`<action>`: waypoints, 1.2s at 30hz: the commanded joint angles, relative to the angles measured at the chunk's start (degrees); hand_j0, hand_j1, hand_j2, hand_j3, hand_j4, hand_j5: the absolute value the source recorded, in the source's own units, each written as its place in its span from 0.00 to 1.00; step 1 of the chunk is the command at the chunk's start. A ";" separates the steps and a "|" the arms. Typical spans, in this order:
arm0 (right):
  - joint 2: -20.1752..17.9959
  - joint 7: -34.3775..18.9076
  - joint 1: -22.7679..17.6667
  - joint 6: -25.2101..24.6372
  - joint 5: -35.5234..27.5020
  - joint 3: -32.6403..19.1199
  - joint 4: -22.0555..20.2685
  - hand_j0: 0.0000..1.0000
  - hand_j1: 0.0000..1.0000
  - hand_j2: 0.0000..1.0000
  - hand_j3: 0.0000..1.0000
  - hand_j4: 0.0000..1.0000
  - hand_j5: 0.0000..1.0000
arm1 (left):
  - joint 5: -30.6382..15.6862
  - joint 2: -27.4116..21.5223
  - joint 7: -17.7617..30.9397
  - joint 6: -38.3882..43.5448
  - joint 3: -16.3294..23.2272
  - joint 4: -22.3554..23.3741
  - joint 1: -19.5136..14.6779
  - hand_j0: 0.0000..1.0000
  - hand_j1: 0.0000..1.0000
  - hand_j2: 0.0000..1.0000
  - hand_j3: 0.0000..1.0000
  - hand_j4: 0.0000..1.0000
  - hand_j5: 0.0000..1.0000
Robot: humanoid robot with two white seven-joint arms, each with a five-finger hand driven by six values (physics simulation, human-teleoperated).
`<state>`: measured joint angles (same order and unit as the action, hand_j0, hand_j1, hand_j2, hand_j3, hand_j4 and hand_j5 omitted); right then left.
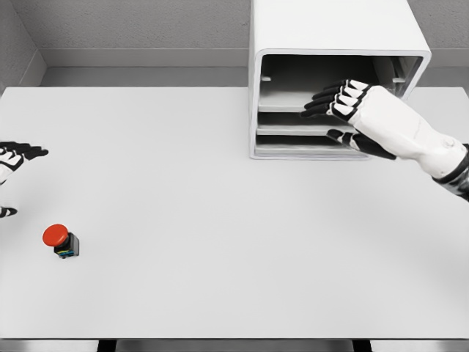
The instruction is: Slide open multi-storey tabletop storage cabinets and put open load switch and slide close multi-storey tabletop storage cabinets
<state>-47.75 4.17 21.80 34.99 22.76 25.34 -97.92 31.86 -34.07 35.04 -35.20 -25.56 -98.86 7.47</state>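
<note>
Right hand (350,110) reaches into the front of the white storage cabinet (333,29), its black-tipped fingers (326,97) extended and spread, gripping nothing, level with the upper shelf (282,101). Its thumb hangs lower, in front of the shelves beneath. The cabinet stands at the far side of the white counter (220,220), right of the middle, with its front open and stacked shelves showing inside. Left hand (13,163) shows at the left edge, fingers relaxed and empty. The load switch (61,240), with a red round button on a dark base, sits on the counter near the left front, well apart from the cabinet. Nothing lies between switch and cabinet.
</note>
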 commanded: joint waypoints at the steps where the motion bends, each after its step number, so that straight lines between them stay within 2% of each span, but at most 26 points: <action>1: 0.29 -0.04 0.09 0.01 -0.96 3.48 2.38 0.72 0.72 0.72 0.72 0.72 0.72 | -0.65 -0.73 -0.04 0.20 -0.01 -0.54 0.09 1.00 1.00 1.00 1.00 1.00 1.00; 4: 1.26 -0.04 1.23 0.01 -0.96 4.89 4.66 0.72 0.72 0.72 0.72 0.72 0.72 | -0.83 -1.18 -0.04 0.20 -0.01 -0.63 1.23 1.00 1.00 1.00 1.00 1.00 1.00; 8: 3.10 -0.04 1.58 0.01 -0.96 5.07 8.18 0.72 0.72 0.72 0.72 0.72 0.72 | -1.01 -0.91 -0.04 0.20 0.07 -3.79 5.27 1.00 1.00 1.00 1.00 1.00 1.00; 13: 3.46 -0.04 3.60 0.01 -1.75 5.95 9.85 0.72 0.72 0.72 0.72 0.72 0.72 | -3.99 -0.91 -0.04 0.20 0.25 -4.23 8.97 1.00 1.00 1.00 1.00 1.00 1.00; 18: 6.71 -0.04 7.73 0.01 -1.75 8.93 15.91 0.72 0.72 0.72 0.72 0.72 0.72 | -5.66 -0.91 -0.04 0.20 0.43 -4.23 9.84 1.00 1.00 1.00 1.00 1.00 1.00; 20: 7.68 -0.13 9.23 0.01 -1.75 9.64 18.64 0.72 0.72 0.72 0.72 0.72 0.72 | -5.93 -0.91 -0.04 0.20 0.78 -4.23 11.16 1.00 1.00 1.00 1.00 1.00 1.00; 25: 7.68 -0.13 10.02 0.01 -1.75 9.64 19.95 0.72 0.72 0.72 0.72 0.72 0.72 | -7.07 -1.09 -0.04 0.20 3.59 -4.23 12.22 1.00 1.00 1.00 1.00 1.00 1.00; 34: 10.40 -0.21 12.13 0.01 -1.67 10.87 23.91 0.72 0.72 0.72 0.72 0.72 0.72 | -7.16 -1.09 -0.04 0.20 3.68 -4.23 12.22 1.00 1.00 1.00 1.00 1.00 1.00; 36: 11.63 -1.62 12.74 0.01 -1.67 10.87 25.32 0.72 0.72 0.72 0.72 0.72 0.72 | -7.07 -1.09 -0.04 0.20 3.68 -4.23 12.13 1.00 1.00 1.00 1.00 1.00 1.00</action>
<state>-36.96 3.31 34.63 34.99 21.41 36.12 -73.65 25.14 -35.07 35.02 -35.16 -21.91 -103.12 19.60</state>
